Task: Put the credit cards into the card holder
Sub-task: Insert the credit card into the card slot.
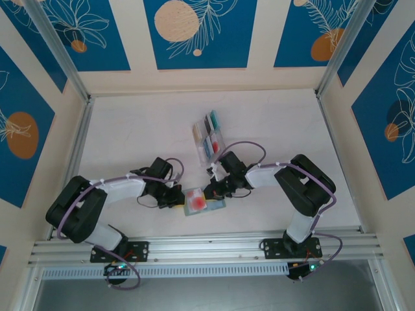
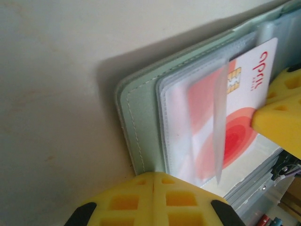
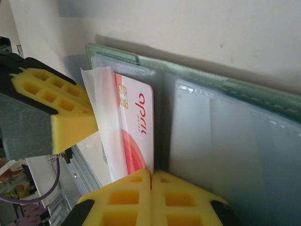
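My right claw (image 3: 151,181) is pinching the card (image 3: 136,122), my clenched left claw (image 2: 155,182) pinning the holder (image 2: 141,127); skewing risks jamming.

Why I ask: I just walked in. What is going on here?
Two robot arms are loading an open green card holder lying between them on the table. A red-and-white card sits partly inside a clear pocket. The left end effector, shut, is at the holder's edge. The right end effector, also shut, meets the card's outer edge. Whether either pinches anything is unclear. More cards sit in a clear rack farther back.
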You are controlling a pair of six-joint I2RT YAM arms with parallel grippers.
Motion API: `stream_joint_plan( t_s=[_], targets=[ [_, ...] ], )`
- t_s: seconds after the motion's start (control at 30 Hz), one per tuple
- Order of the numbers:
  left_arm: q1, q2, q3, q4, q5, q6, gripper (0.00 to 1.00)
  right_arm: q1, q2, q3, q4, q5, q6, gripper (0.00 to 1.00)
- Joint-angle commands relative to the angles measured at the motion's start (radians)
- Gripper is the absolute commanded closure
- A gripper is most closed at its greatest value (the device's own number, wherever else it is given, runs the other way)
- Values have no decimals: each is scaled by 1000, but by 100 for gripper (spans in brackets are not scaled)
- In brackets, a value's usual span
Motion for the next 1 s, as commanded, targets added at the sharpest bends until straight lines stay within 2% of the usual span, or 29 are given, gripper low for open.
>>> stream_joint_plan(
  t_s=[0.0,0.6,0.73,0.87,0.97],
  targets=[
    [4,32,-22,15,-2,18,100,6,26,23,-41,3,-7,100],
    [-4,71,-35,67,3,0,100,71,33,61,-27,22,39,98],
    [-4,80,-31,57,-6,16,100,60,-11,79,-122,72,-5,87],
    [-4,76,-19,43,-20,31,100,51,-72,118,-258,153,-59,68],
    [-4,73,1,16,-34,55,100,54,-109,159,-373,215,-107,62]
  ],
)
